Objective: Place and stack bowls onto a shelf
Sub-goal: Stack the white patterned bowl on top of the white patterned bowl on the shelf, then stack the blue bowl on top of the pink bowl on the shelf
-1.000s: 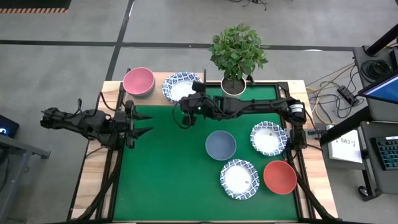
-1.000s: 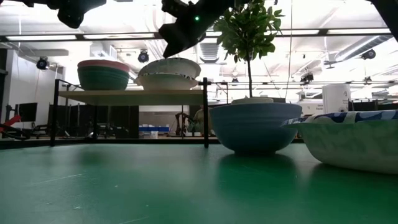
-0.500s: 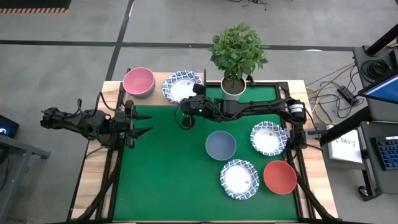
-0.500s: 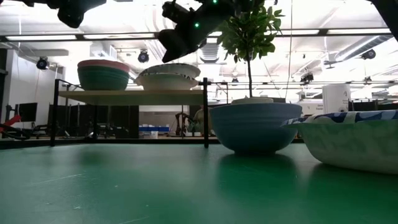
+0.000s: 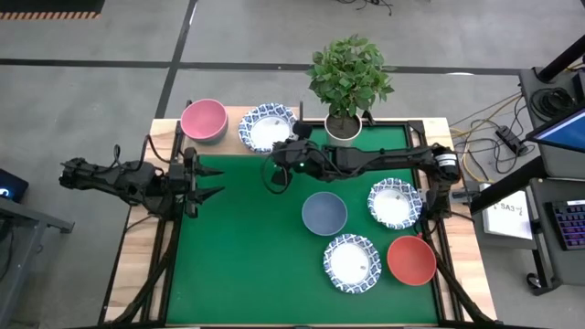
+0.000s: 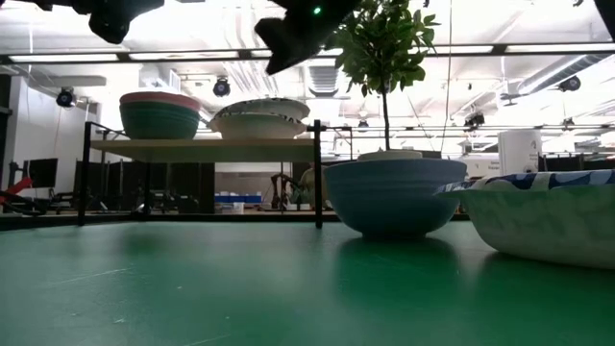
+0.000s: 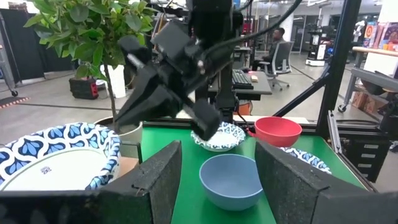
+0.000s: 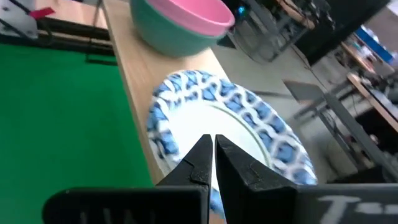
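The shelf (image 6: pixel 192 149) stands at the table's far left. On it a pink bowl sits in a dark green bowl (image 6: pixel 159 115), and beside them is a blue-patterned bowl (image 5: pixel 268 126), stacked on another as the low view (image 6: pixel 259 117) shows. A grey-blue bowl (image 5: pixel 324 213), two patterned bowls (image 5: pixel 394 203) (image 5: pixel 351 263) and a red bowl (image 5: pixel 411 260) rest on the green table. My right gripper (image 8: pixel 212 155) is shut and empty, above the near edge of the shelf's patterned bowl (image 8: pixel 230 118). My left gripper (image 7: pixel 217 180) is open and empty at the table's left edge (image 5: pixel 208 181).
A potted plant (image 5: pixel 344 126) stands at the far edge, right of the shelf. My right arm (image 5: pixel 366 160) stretches across the far part of the table. The bare green table top (image 5: pixel 238 256) lies at the near left.
My right gripper has drawn back from over the shelf's patterned bowl toward the table's near edge and a little to the right, and has risen. The bowls stay in place.
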Available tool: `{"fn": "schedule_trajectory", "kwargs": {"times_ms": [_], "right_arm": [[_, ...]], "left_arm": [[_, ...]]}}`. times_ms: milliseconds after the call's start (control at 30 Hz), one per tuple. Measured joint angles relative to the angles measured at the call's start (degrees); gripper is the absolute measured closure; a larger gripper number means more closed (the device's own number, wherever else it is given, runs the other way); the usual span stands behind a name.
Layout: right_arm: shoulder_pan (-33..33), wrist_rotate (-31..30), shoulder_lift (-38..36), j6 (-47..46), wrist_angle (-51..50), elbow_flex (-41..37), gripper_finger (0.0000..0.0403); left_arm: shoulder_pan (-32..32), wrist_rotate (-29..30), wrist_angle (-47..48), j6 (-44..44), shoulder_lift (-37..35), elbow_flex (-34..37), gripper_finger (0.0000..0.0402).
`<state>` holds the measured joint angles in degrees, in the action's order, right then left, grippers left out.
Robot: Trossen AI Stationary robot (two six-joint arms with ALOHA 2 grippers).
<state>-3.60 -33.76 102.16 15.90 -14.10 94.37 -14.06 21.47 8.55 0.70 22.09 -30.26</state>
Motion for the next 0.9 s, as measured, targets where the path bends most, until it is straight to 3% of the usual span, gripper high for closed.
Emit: {"fn": "schedule_trajectory", "kwargs": {"times_ms": [633, 900], "right_arm": [[-2.92, -0.41, 0.38, -3.28, 4.64, -7.01, 0.0394], [1.43, -0.76, -3.26, -3.56, -0.61, -6.86, 0.0394]], "left_arm": [[0.02, 0.00, -0.12, -0.58, 0.37, 0.00, 0.0214], [0.02, 0.00, -0.13, -0.29, 0.67, 0.00, 0.0214]]}}
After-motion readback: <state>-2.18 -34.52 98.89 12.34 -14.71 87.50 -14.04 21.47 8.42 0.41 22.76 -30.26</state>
